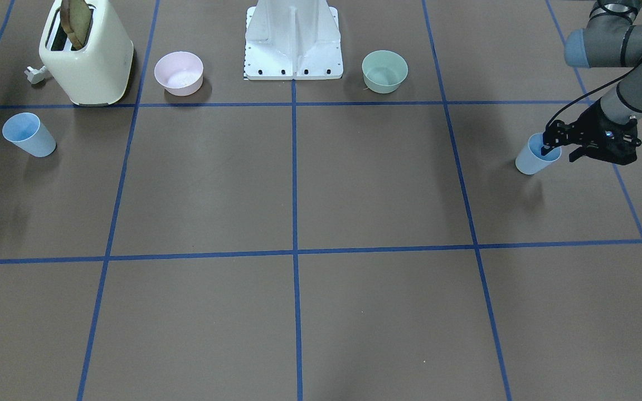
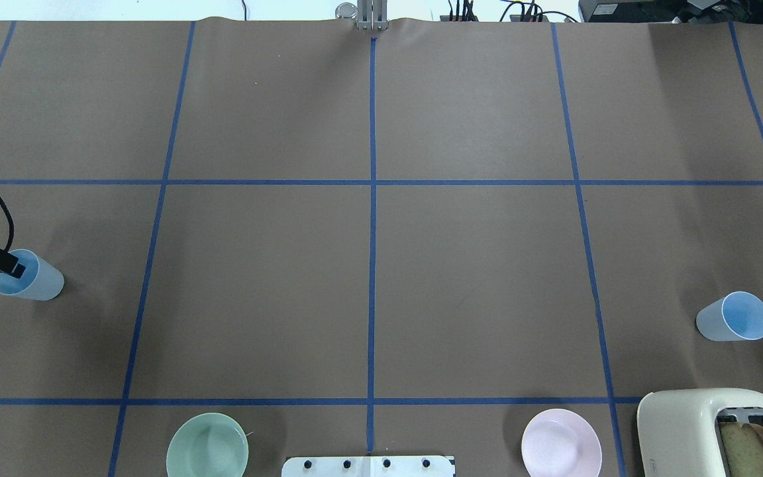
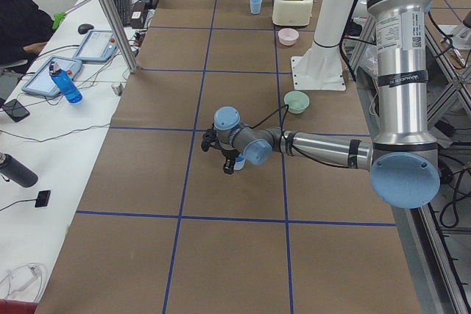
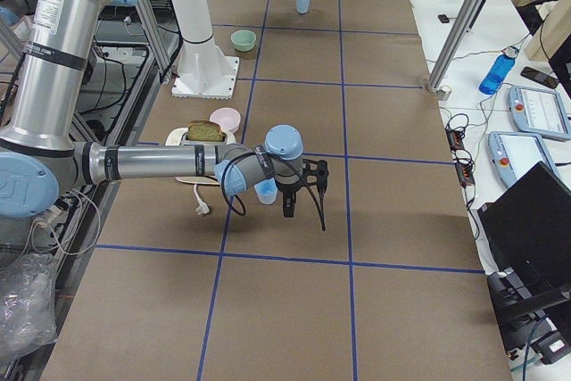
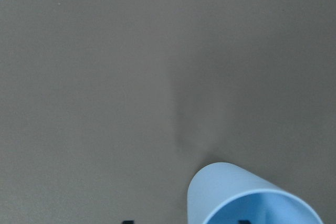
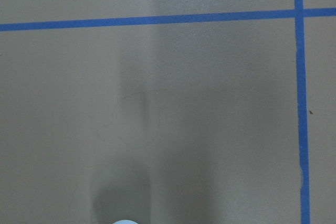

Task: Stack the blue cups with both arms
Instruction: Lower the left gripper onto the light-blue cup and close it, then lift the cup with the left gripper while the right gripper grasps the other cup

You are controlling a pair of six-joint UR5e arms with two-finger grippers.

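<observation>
Two pale-blue cups stand upright on the brown table. One cup (image 1: 534, 160) is at my left end and also shows in the overhead view (image 2: 37, 281) and the left wrist view (image 5: 252, 198). My left gripper (image 1: 560, 155) is open and straddles its rim, one finger inside the cup and one outside. The other cup (image 1: 28, 133) stands at my right end and shows in the overhead view (image 2: 732, 317). In the exterior right view my right gripper (image 4: 299, 202) hovers just beside that cup (image 4: 266, 192). That gripper is open.
A cream toaster (image 1: 87, 55) with a slice of bread stands behind the right-end cup. A pink bowl (image 1: 179, 72) and a mint-green bowl (image 1: 384, 71) flank the white pedestal (image 1: 293, 39). Blue tape lines grid the table. A person sits at a side desk (image 3: 18, 20).
</observation>
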